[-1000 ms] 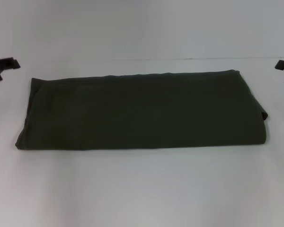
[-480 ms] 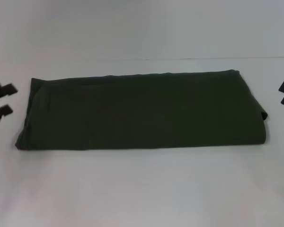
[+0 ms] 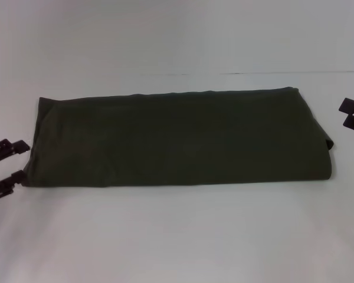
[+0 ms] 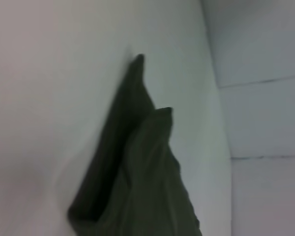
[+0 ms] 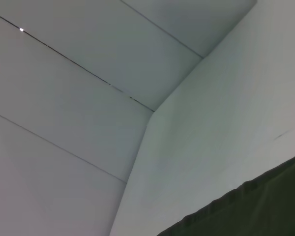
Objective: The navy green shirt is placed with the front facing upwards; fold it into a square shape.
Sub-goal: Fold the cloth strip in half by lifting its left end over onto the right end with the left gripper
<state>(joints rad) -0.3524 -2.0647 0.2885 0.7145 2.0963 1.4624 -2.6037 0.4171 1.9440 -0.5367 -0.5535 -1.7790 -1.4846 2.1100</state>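
The navy green shirt (image 3: pixel 177 138) lies on the white table (image 3: pixel 177 236) folded into a long flat band running left to right, plain cloth up, no print showing. My left gripper (image 3: pixel 25 160) is open at the band's near left corner, its fingers (image 3: pixel 12 147) right beside the cloth edge. Open as well, my right gripper (image 3: pixel 343 114) stays just off the right end, apart from the cloth. The left wrist view shows the layered end of the shirt (image 4: pixel 137 172) close by. In the right wrist view only an edge of the shirt (image 5: pixel 255 211) appears.
The table's far edge (image 3: pixel 224 73) meets a pale wall behind the shirt. Bare white surface lies in front of the shirt and at both ends. Wall panels (image 5: pixel 88 98) fill most of the right wrist view.
My left gripper has moved nearer and inward, from beside the far left corner to the near left corner. My right gripper has crept slightly inward toward the right end. The shirt has not moved.
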